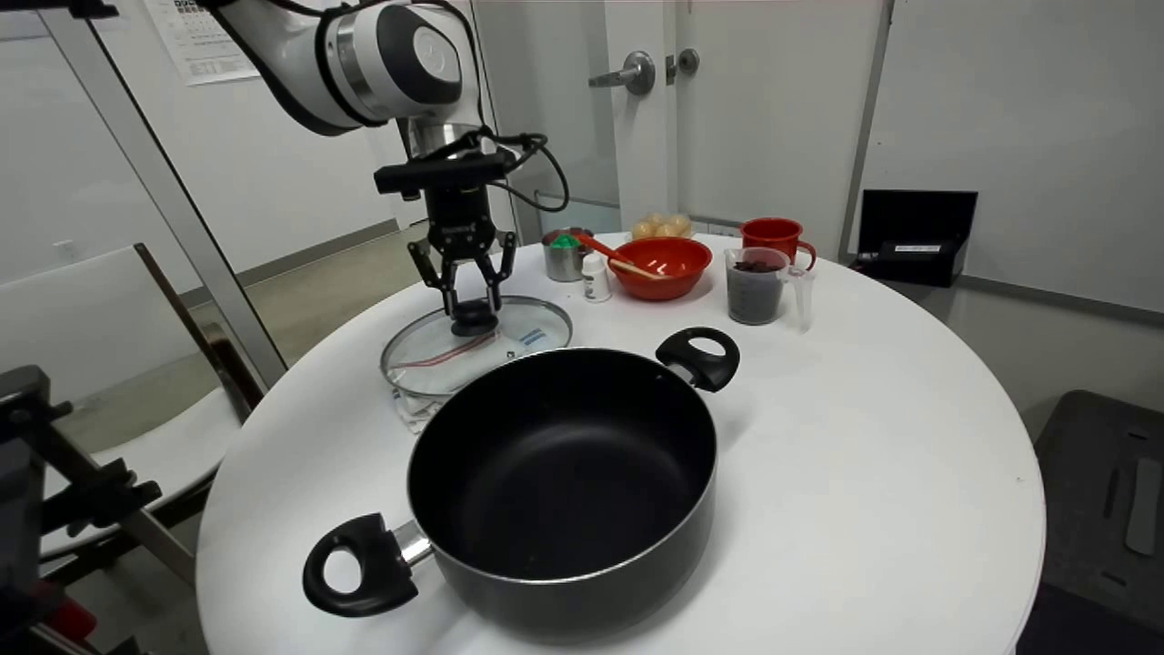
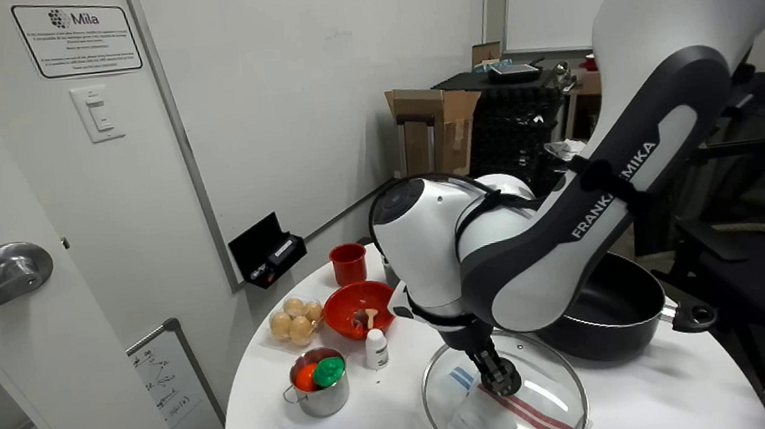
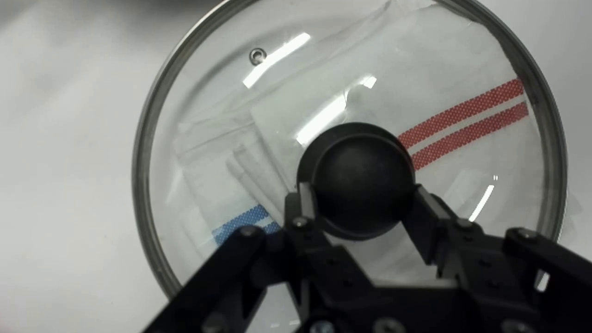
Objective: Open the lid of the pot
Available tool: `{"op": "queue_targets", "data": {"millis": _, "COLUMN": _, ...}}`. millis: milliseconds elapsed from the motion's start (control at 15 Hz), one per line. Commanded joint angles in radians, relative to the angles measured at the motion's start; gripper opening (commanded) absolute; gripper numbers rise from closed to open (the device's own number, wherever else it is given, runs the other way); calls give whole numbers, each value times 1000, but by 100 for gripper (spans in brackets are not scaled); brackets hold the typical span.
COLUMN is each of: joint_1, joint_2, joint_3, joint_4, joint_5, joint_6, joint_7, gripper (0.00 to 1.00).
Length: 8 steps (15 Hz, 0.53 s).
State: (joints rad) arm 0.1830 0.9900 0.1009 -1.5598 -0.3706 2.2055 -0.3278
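Note:
The black pot [image 1: 591, 596] stands uncovered on the table, its inside showing and no food in it; it also shows in an exterior view [image 2: 602, 340], partly behind the arm. The clear glass lid [image 1: 536, 318] lies beside the pot over a folded cloth; I cannot tell if it rests fully on it. The lid [image 3: 208, 101] fills the wrist view, its black knob [image 3: 363, 171] in the middle. My gripper [image 3: 360, 199] points down with one finger on each side of the knob, both seeming to touch it. The gripper shows in both exterior views [image 1: 473, 307] [image 2: 495, 373].
A white cloth with red and blue stripes [image 1: 418, 414] is under the lid. A red bowl [image 1: 659, 264], a small white bottle [image 1: 596, 277], a metal cup [image 1: 564, 259], eggs [image 2: 296, 319], a measuring jug [image 1: 755, 291] and a red mug [image 1: 773, 235] stand along the round table's [image 1: 873, 473] edge.

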Motion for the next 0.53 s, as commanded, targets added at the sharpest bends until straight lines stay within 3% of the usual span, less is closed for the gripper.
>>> {"op": "queue_targets", "data": {"millis": 0, "joint_1": 23, "joint_2": 46, "joint_3": -15, "joint_4": 78, "joint_5": 1, "joint_6": -31, "joint_7": 9, "gripper": 24}}
{"op": "queue_targets", "data": {"millis": 400, "joint_1": 28, "joint_2": 76, "joint_3": -9, "joint_4": 117, "joint_5": 5, "joint_6": -50, "joint_7": 3, "gripper": 24}}
{"op": "queue_targets", "data": {"millis": 467, "joint_1": 29, "joint_2": 77, "joint_3": -9, "joint_4": 118, "joint_5": 5, "joint_6": -51, "joint_7": 4, "gripper": 66}}
